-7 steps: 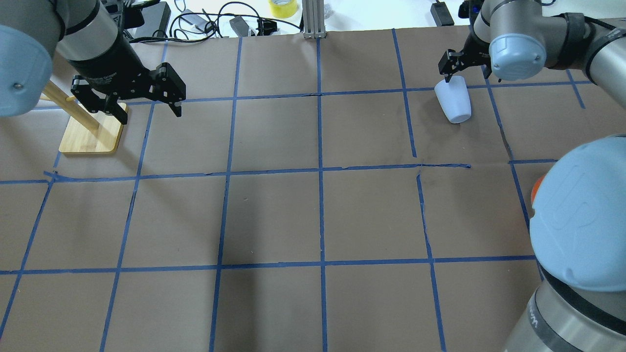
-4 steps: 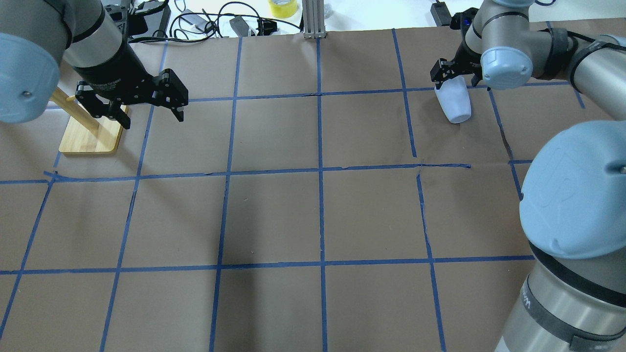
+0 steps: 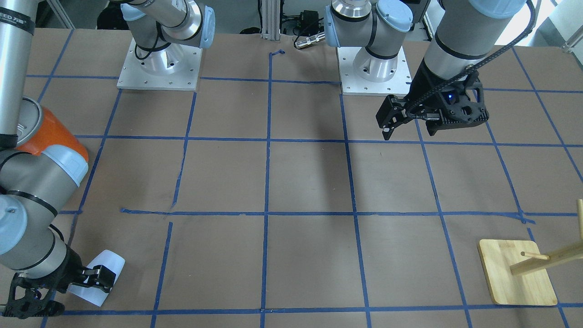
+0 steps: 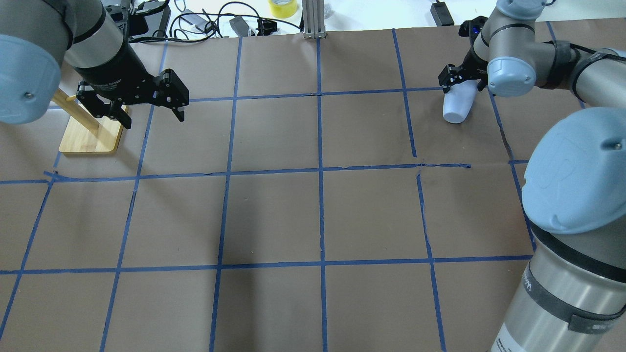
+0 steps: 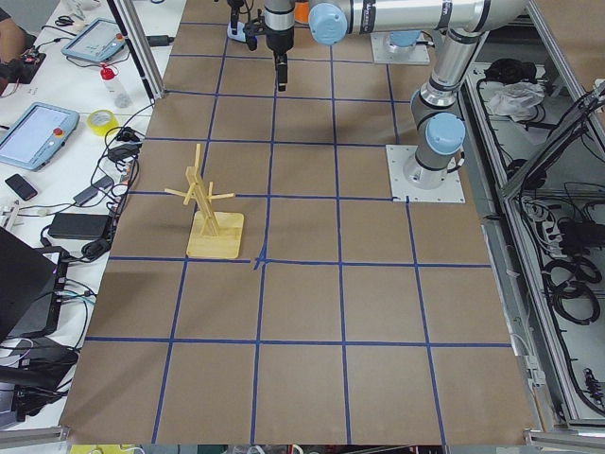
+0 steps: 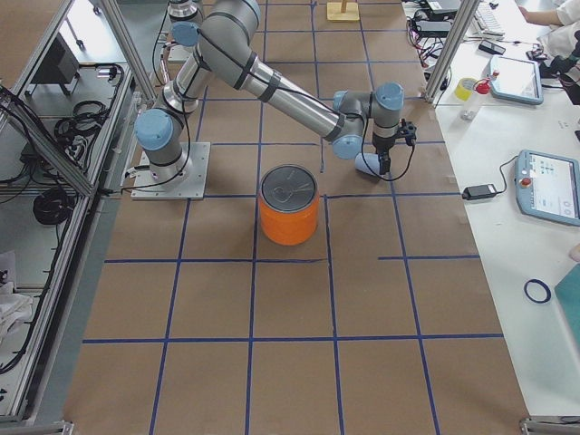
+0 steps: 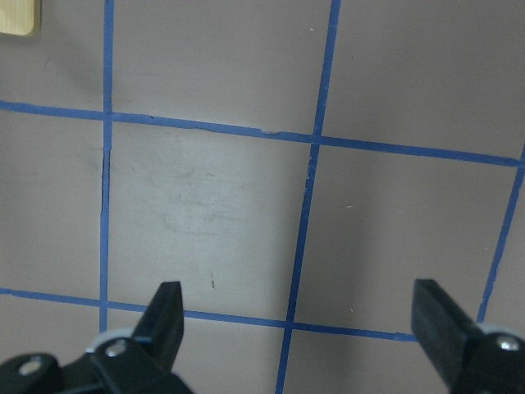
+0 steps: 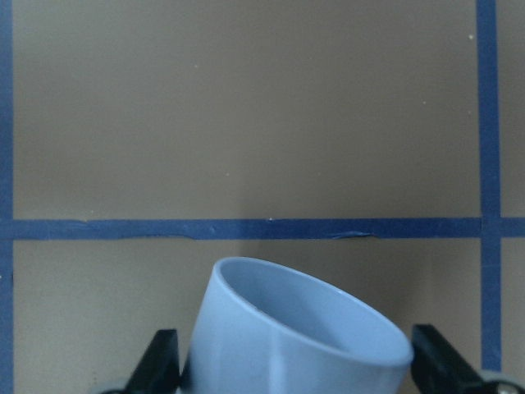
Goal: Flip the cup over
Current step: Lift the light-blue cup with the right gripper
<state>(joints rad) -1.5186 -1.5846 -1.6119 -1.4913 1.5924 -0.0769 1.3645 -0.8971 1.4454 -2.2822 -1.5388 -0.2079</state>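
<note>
The cup (image 4: 456,103) is a small pale blue-white tumbler at the far right of the table. My right gripper (image 4: 458,82) is open around it and not gripping it. In the right wrist view the cup (image 8: 287,328) sits between the two fingers (image 8: 160,365) with its bluish open mouth pointing toward the camera. It also shows in the front-facing view (image 3: 107,266) at the right gripper (image 3: 68,289). My left gripper (image 4: 150,116) is open and empty, hovering above the table on the far left, as the left wrist view (image 7: 299,320) shows.
A big orange can with a silver lid (image 6: 290,204) stands nearer the robot than the cup, on the right side. A wooden peg stand on a square base (image 4: 90,134) stands at the far left by my left gripper. Cables and tape lie beyond the table's far edge.
My right gripper has turned and shifted, and the cup lies at a new angle. The left gripper has barely moved.
</note>
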